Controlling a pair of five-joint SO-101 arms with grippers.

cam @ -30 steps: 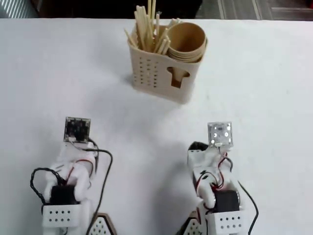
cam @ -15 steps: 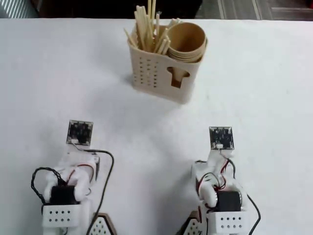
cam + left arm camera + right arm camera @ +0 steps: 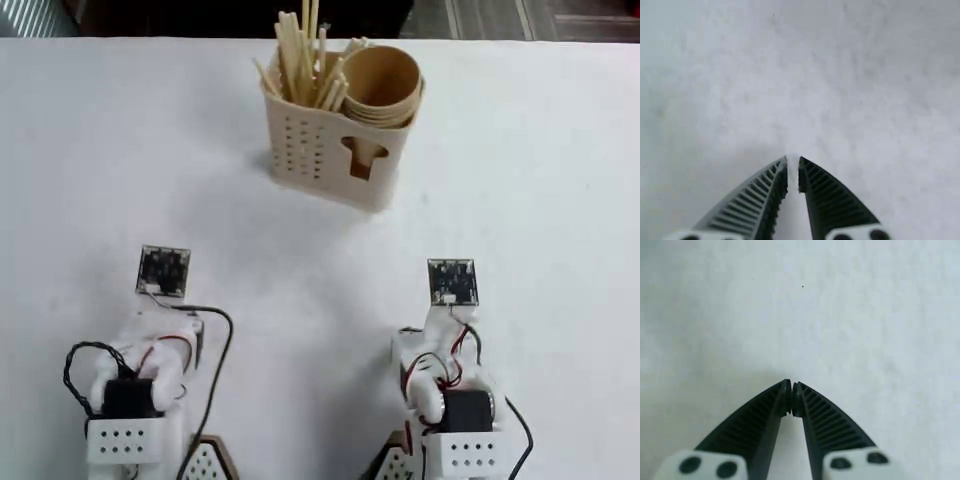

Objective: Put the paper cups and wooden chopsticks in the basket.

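stacked paper cups (image 3: 382,82) and upright wooden chopsticks (image 3: 303,55) fill the basket (image 3: 325,155).

My high camera sits above the table (image 3: 560,150) and looks steeply down from the arms' side. The left arm (image 3: 135,385) and right arm (image 3: 450,395) come in at its near edge and the basket (image 3: 330,150) stands toward the far one, all taken in from well back. Each wrist camera rides on its arm and looks out along its own fingers, with the left gripper (image 3: 792,167) and right gripper (image 3: 791,395) close before the lens and the table very near beyond them. All I share between views is white table in front of each arm
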